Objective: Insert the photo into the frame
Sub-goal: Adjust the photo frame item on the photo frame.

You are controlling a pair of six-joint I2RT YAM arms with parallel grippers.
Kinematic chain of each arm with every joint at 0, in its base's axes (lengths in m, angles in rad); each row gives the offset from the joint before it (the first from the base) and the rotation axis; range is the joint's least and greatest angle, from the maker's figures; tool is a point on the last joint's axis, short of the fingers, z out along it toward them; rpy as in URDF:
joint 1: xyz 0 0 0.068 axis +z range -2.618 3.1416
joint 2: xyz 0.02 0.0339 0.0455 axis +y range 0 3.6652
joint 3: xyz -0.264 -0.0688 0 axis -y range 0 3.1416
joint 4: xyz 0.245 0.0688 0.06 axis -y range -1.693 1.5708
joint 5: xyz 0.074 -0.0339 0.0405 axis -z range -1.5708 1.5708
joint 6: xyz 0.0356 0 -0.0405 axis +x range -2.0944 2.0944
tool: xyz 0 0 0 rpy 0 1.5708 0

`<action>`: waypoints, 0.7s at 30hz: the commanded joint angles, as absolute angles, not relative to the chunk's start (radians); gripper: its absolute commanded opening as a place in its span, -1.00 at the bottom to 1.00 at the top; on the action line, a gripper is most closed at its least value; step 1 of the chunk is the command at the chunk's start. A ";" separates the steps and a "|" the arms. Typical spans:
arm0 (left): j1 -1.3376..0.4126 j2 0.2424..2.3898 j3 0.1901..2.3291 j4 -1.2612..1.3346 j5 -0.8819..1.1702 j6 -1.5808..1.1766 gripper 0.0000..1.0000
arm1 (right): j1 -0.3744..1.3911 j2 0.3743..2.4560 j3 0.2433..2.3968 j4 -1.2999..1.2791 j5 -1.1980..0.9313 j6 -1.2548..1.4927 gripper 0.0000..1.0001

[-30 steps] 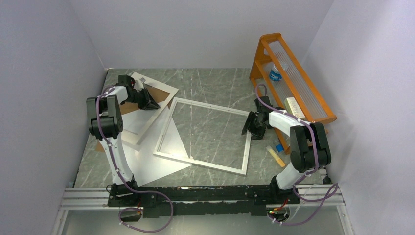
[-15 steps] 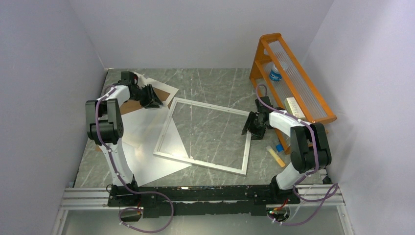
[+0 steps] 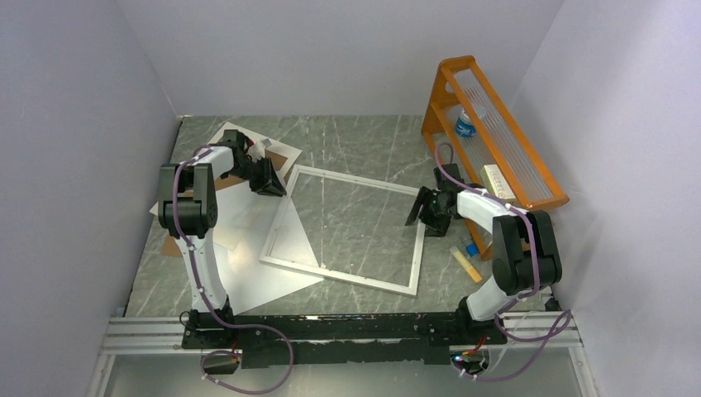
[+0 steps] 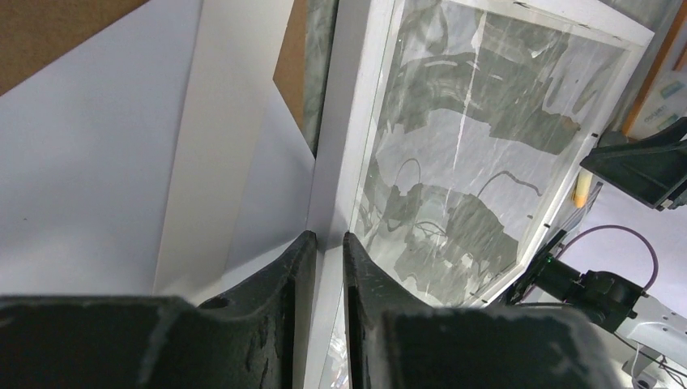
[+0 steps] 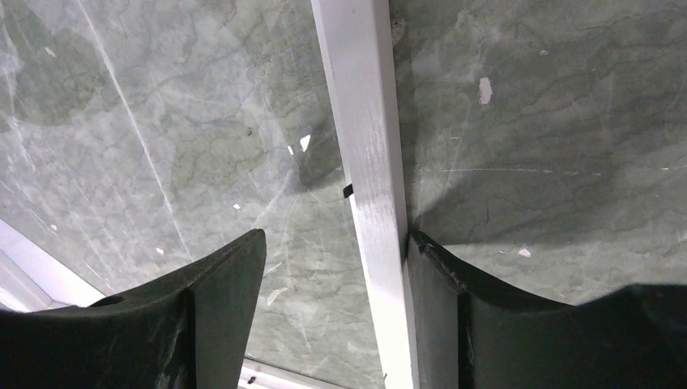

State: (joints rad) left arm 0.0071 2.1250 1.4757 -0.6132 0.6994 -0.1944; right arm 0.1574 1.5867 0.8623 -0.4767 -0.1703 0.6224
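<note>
The frame, a large white-silver rectangle with glass, lies flat in the middle of the table. My left gripper is at its far left corner. In the left wrist view the gripper is nearly shut, with the frame's left rail running between its fingers. My right gripper is at the right rail. It stands open: the rail rests against the right finger, the left one is apart. The photo lies white side up, partly under the frame's near left corner.
A white card mat with a cut-out lies left of the frame on a brown backing board. An orange rack holding a bottle stands at the far right. Small bits lie near the right arm.
My left gripper has swung right, off the mat and onto the frame's left rail, opening and closing again. The right gripper's jaws have widened at the right rail.
</note>
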 commanded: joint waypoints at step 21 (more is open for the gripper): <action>-0.061 2.209 1.565 -0.757 0.610 -0.133 -0.02 | 0.150 1.582 0.835 -0.378 -0.304 0.575 0.55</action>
